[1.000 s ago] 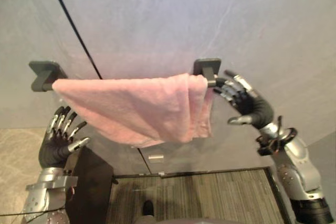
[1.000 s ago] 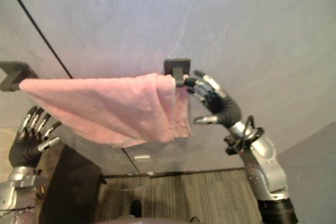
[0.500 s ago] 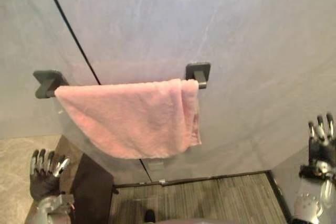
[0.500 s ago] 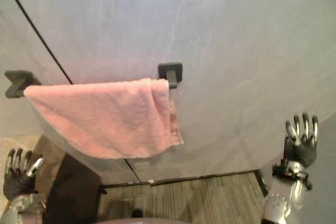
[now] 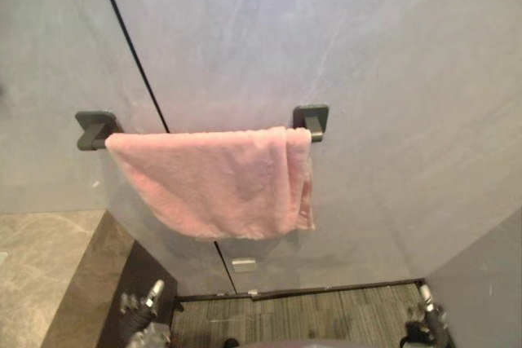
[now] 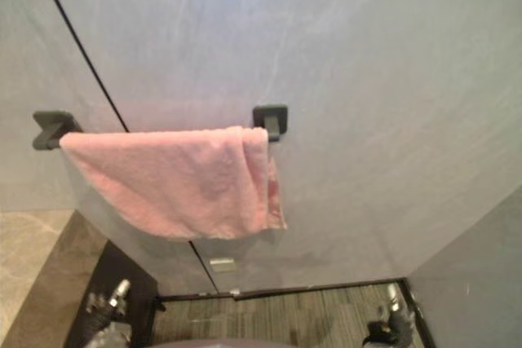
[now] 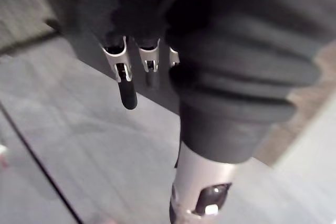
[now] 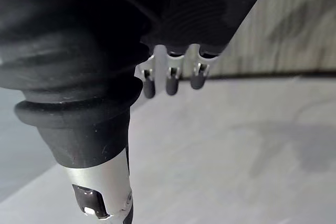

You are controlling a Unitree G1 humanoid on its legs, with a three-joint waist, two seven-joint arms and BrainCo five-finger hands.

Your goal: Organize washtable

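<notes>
Down low, left hand (image 7: 220,51) and right hand (image 8: 79,51) hang, fingers (image 7: 127,85) seemingly relaxed, holding nothing.

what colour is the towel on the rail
The towel is plain pink, with no pattern; it shows best in the left eye view.

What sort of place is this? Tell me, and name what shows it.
Most likely a bathroom or washroom. A pink towel hangs on a rail between two dark brackets, which are fixed to smooth grey stone-like wall panels.
</notes>
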